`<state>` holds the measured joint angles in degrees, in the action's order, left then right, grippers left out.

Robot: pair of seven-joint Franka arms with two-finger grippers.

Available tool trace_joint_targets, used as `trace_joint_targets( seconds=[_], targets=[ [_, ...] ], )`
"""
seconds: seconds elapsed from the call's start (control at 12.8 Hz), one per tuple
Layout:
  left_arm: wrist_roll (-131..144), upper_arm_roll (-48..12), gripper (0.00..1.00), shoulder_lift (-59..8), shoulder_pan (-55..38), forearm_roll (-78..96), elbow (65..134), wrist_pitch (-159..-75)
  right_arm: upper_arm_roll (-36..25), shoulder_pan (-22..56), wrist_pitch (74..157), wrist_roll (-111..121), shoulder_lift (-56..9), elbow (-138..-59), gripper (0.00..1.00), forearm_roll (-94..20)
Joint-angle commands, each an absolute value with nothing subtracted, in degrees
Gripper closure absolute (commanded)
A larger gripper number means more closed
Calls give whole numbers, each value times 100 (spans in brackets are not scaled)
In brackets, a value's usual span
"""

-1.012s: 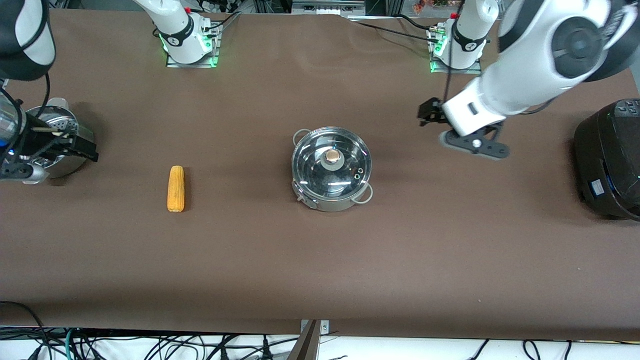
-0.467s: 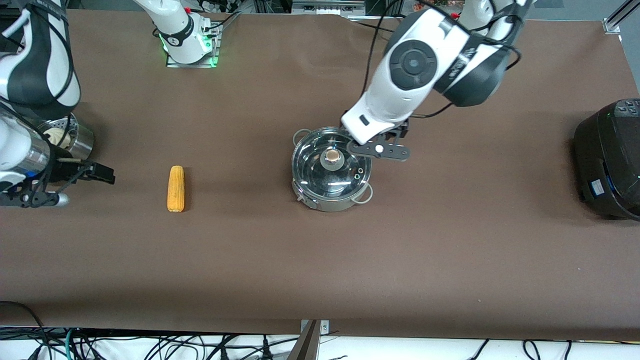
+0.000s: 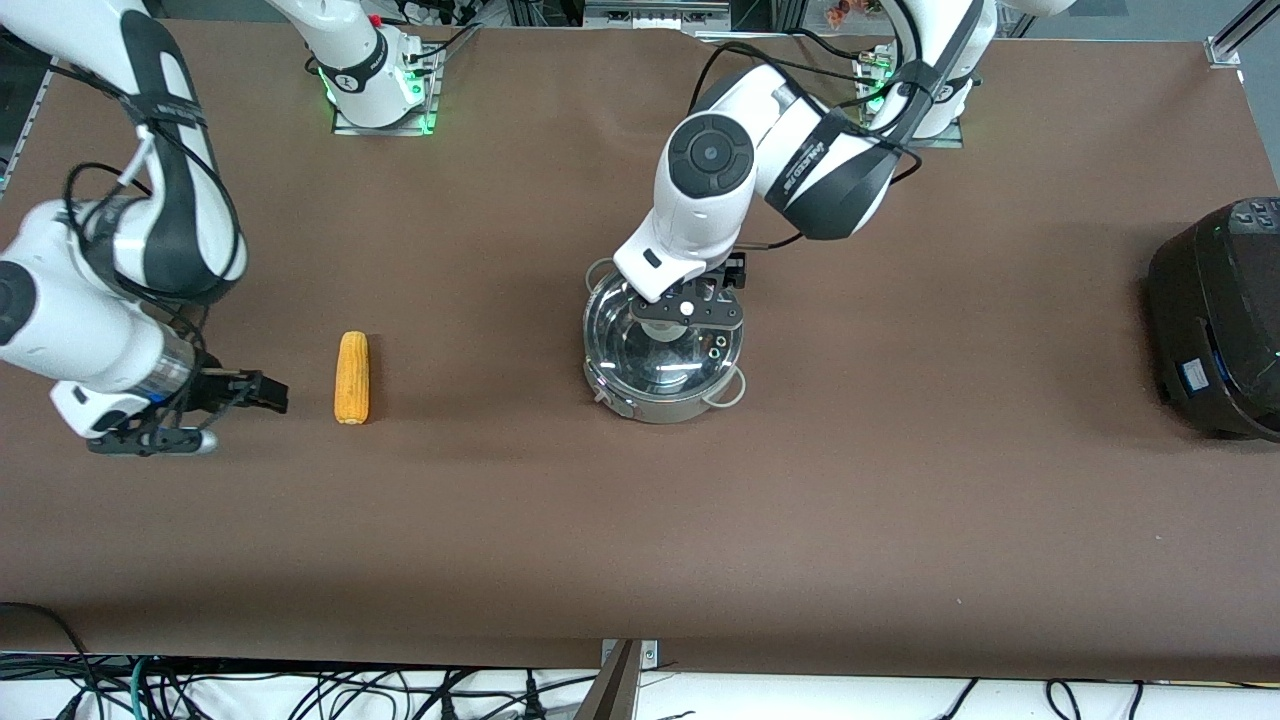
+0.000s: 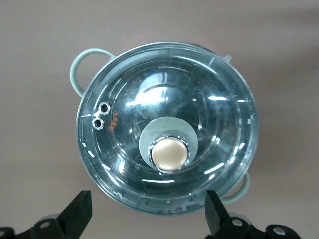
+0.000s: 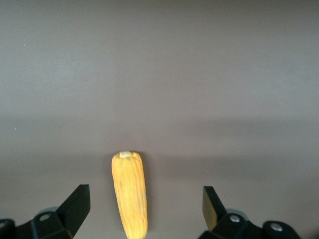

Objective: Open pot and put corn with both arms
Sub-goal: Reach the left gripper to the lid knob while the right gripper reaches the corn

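Note:
The steel pot [image 3: 662, 405] stands mid-table with its glass lid [image 3: 655, 355] on. My left gripper [image 3: 688, 316] hangs open over the lid, above the tan knob. In the left wrist view the lid [image 4: 209, 99] and the knob [image 4: 170, 153] show closed and whole. The left gripper [image 4: 147, 219] has its fingers spread wide near the lid's edge, touching nothing. The corn [image 3: 351, 377] lies on the table toward the right arm's end. My right gripper [image 3: 262, 394] is open beside it, well above the table. In the right wrist view the corn [image 5: 130, 194] lies between the fingers of the right gripper [image 5: 144, 211], untouched.
A large black cooker [image 3: 1215, 320] stands at the left arm's end of the table. The right arm's elbow hangs over the table's edge at its own end. Brown table surface [image 3: 640, 540] stretches between the pot and the front camera.
The left arm has swung from its end of the table to over the pot lid. The right gripper has moved from the table's edge toward the corn.

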<state>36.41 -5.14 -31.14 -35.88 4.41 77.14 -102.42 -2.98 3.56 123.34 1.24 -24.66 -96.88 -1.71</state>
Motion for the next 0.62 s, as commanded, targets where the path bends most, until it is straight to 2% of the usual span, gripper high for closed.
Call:
trace_joint_targets(
  seconds=[0.0, 0.16, 0.39, 0.54],
  targets=[
    [3648, -457, 0, -3549, -3700, 325, 7471, -10352, -177, 343, 12709, 202, -2399, -10054, 0, -281],
    [3639, -457, 0, -3638, -3700, 299, 7497, -10721, -150, 343, 12726, 202, -2426, -10133, 0, -281],
    [3621, -457, 0, -3691, -3700, 290, 7523, -10766, -27, 343, 12770, 185, -2426, -10353, 0, -360],
    [3621, -457, 0, -3735, -3726, 299, 7523, -10784, -18, 343, 13076, 185, -2426, -10616, 0, -387]
  ],
)
